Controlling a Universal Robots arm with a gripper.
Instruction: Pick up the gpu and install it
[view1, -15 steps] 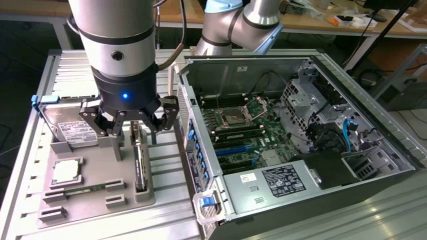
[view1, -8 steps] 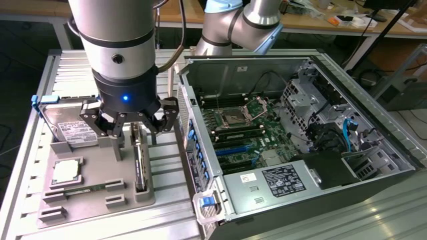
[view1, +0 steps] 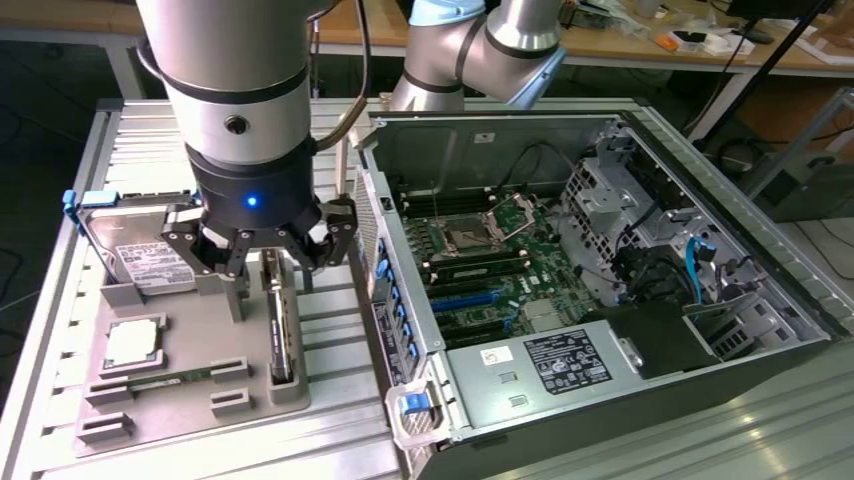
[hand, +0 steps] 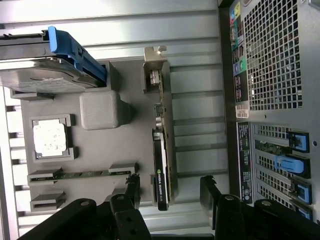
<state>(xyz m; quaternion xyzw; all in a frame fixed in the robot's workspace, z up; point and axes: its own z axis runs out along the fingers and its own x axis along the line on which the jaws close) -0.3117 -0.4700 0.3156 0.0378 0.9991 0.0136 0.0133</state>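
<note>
One gpu (hand: 162, 150) on edge in one tray (hand: 115, 147), fingers (hand: 210, 192) spread above it, empty, one hard drive (hand: 40, 75)

The gpu (hand: 160, 165) — thin dark card, on edge in grey tray (hand: 100, 150)

Your grey moulded holder tray (view1: 174, 405) lies on the slatted aluminium table (view1: 114, 130), on the exterior view's left, just beside the open black tower case (view1: 787, 260). In it, the boxy silver hard drive (view1: 134, 255) sits far, the square silver processor chip (view1: 134, 343) nearer, the narrow green memory stick (view1: 167, 380) nearest. The thin dark gpu card (view1: 280, 330) stands on edge along the tray's case side, beneath the black gripper (view1: 274, 275), one spread finger to each side.
</note>
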